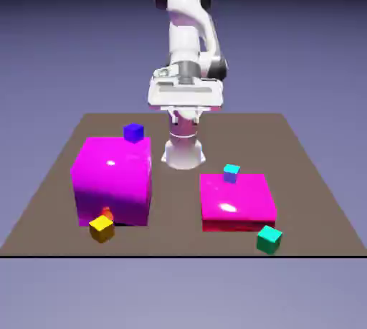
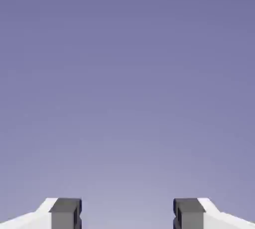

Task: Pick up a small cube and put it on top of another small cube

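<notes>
A: So the arm is at the start of the reach. Its jaws [image 2: 127,215] stand spread wide with nothing between them, and the hand view shows only backdrop.

B: Where does the small cube [image 1: 269,239] lie?

A: On the bench [image 1: 315,177], near its front edge, just beside the low magenta block [image 1: 237,202] on the exterior view's right. It is well apart from the jaws, which hang high near the base.

B: Then the arm should probably tilt the hand down, centre over the cube, square the fingers to its faces, and descend clear of that block.
</notes>
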### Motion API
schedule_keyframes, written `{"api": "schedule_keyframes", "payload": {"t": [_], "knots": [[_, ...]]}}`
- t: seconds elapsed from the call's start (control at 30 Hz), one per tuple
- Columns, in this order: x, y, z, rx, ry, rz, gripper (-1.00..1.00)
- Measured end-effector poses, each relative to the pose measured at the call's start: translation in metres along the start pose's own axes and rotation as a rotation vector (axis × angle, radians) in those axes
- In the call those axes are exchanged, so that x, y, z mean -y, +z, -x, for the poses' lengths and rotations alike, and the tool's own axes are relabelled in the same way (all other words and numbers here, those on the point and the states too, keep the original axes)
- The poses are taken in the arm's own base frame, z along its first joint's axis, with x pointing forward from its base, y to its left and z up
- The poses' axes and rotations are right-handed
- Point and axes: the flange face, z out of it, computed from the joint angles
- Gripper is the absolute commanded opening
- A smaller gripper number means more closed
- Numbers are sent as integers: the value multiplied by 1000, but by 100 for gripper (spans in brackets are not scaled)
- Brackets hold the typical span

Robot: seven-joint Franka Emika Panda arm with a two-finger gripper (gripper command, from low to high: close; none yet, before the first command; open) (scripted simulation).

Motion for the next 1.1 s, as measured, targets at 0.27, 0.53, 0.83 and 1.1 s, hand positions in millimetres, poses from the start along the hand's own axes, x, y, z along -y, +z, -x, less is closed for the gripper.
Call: {"api": "schedule_keyframes", "payload": {"t": [0.27,0.53,0.83,1.1], "knots": [[36,82,-1,216,157,197,0],[62,168,23,441,321,401,0],[78,260,70,707,509,642,0],[82,326,120,958,666,867,0]]}}
